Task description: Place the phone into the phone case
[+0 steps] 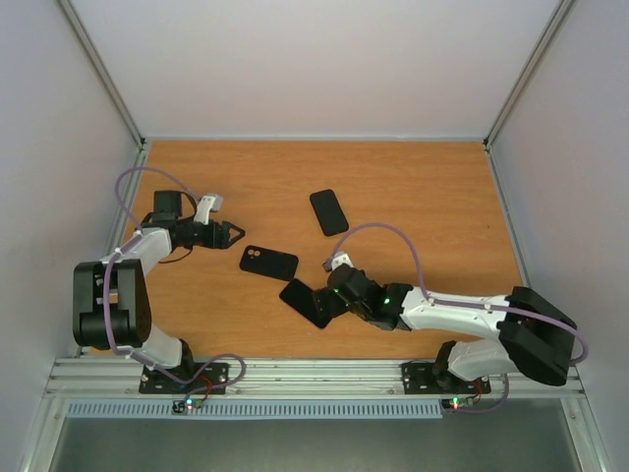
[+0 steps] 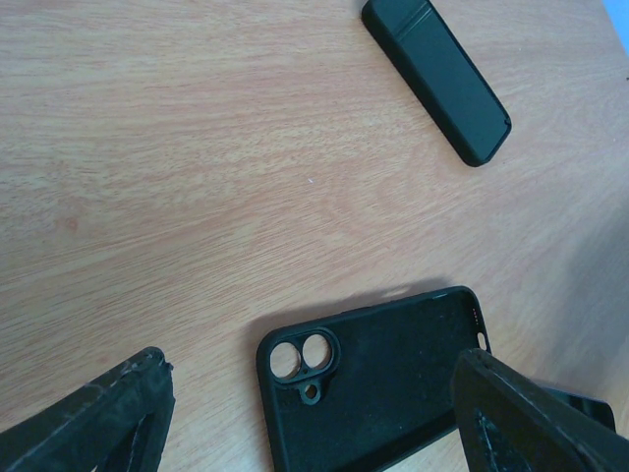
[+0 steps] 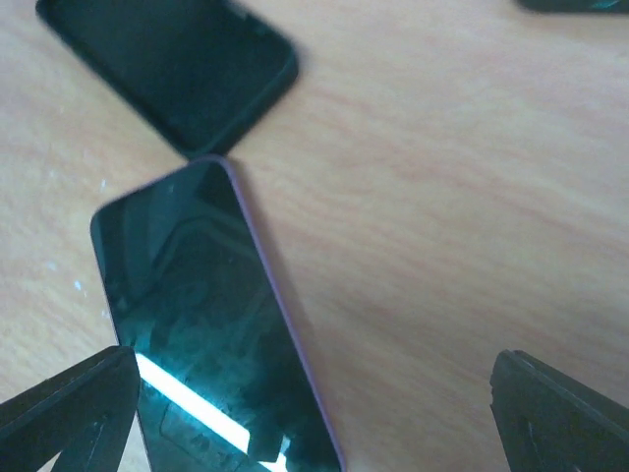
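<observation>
Wood-grain surface (image 1: pixel 423 197), white walls. Phone (image 1: pixel 307 302) is laid flat, screen up, below fingers of right hand (image 1: pixel 329 295), spread wide, nothing gripped. Phone case (image 1: pixel 268 262) is seen just beside it, near left hand (image 1: pixel 234 232), also spread apart.

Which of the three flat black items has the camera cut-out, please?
The phone case in the middle; the phone and far slab show none.

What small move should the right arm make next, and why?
Probably lower the right gripper to the phone. Its fingers stand wide open above the phone, which lies screen up on the table, close beside the empty phone case, not in it. It likely needs a grip before it can go in.
</observation>
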Robot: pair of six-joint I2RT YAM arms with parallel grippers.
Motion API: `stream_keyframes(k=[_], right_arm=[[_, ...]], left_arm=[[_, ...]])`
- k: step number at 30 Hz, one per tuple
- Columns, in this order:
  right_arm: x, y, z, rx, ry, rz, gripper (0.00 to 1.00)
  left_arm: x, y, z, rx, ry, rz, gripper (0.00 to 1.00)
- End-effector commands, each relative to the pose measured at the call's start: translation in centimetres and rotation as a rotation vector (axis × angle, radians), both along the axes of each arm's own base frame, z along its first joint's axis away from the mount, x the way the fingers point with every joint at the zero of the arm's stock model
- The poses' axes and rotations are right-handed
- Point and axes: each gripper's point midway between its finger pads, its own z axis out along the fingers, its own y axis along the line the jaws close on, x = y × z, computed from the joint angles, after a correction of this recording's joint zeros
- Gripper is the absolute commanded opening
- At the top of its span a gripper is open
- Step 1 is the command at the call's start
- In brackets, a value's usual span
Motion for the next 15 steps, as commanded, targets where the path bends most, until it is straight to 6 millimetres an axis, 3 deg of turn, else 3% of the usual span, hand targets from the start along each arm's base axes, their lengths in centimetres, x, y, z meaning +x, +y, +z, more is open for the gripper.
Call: stream_keyframes(k=[1,15], right_arm=[[-1.6,2.2,-1.8,0.018,0.039,0.155,0.98],[-4.1,5.0,-5.1,0.047,0.127,0.31,0.99]], left_arm=[[0.8,0.0,0.5,0.001,-0.026,-0.01,0.78],[0.9,0.0,0.3,0.006,-0.022,-0.011,0.78]])
